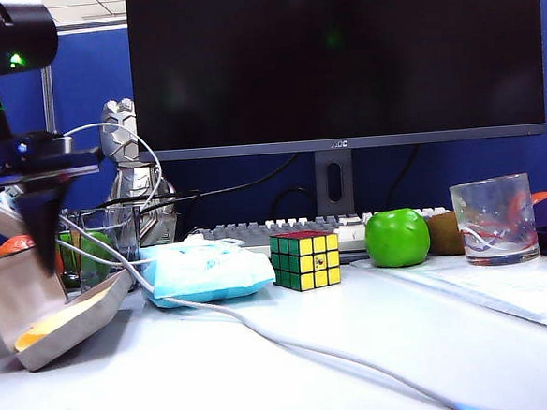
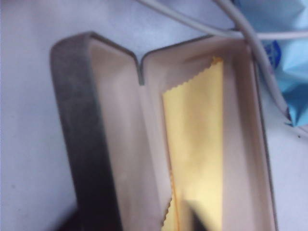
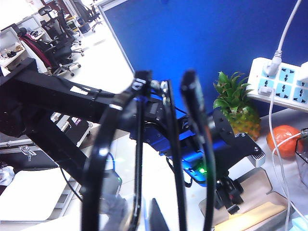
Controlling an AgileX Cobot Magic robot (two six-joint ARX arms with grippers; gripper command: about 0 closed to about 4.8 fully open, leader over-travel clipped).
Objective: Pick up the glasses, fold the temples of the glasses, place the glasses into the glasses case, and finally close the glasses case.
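Beside the light-blue tissue pack (image 1: 208,273), the glasses case (image 1: 61,328) lies open on the surface (image 1: 293,354), its lid tipped back and a yellow cloth (image 2: 197,149) spread in the lined tray; no spectacles are in it yet. The glasses (image 3: 144,159) are off the surface, held up close before the right wrist camera, and both temples (image 3: 195,120) look swung in against the frame, so picking up and folding seem done; placing them in the case and shutting the lid are left. The left gripper (image 1: 44,216) hangs just above the case's lid end, its jaws spread wide and empty as far as the pictures show. The right gripper (image 3: 159,219) is out of the exterior view, and its jaws appear clamped on the glasses' frame, though the contact itself is blurred.
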